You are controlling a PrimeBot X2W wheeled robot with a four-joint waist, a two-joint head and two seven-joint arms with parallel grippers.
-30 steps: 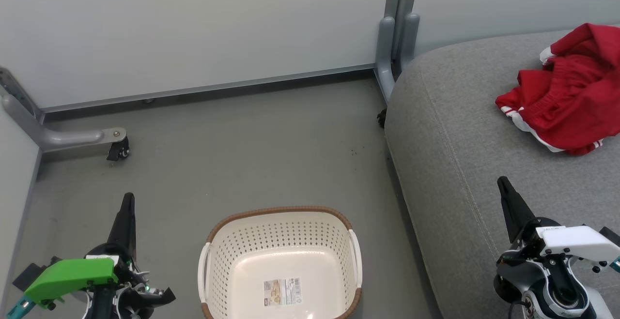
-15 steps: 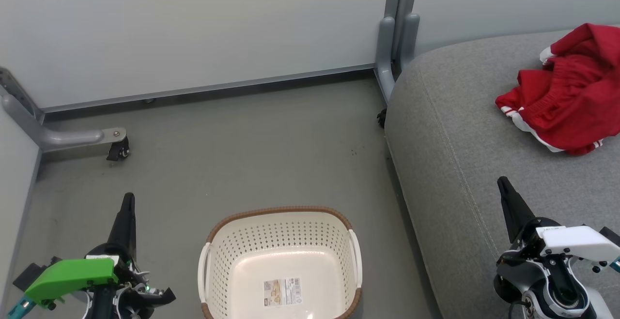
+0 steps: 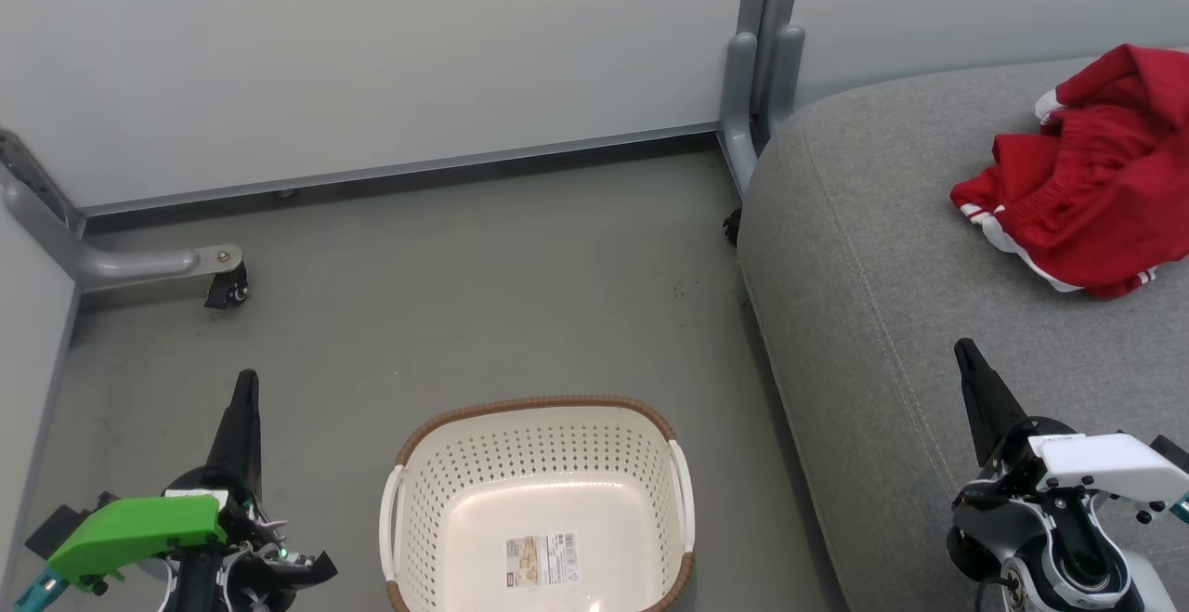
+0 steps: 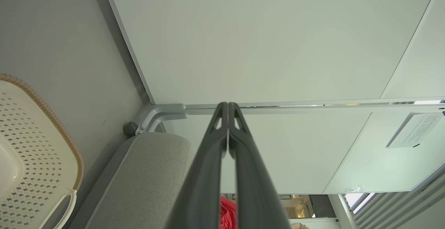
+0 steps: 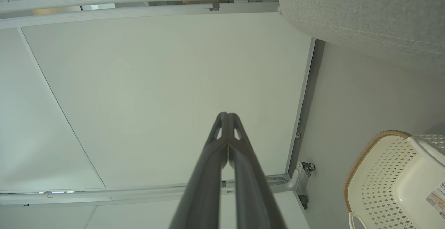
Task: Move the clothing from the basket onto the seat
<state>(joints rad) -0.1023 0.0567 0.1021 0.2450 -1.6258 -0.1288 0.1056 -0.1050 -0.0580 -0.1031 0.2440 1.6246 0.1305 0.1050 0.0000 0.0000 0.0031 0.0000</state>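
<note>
The left gripper (image 3: 246,382) sits to the left of the basket (image 3: 539,401), roughly level with its far rim. Its two dark fingers are pressed together tip to tip, pointing away from the robot and leaning slightly toward the basket. A green cover (image 3: 130,530) caps its wrist. The right gripper (image 3: 966,352) sits well to the basket's right, its fingers likewise closed to a single point and leaning toward the basket, with a white cover (image 3: 1105,463) on its wrist.
</note>
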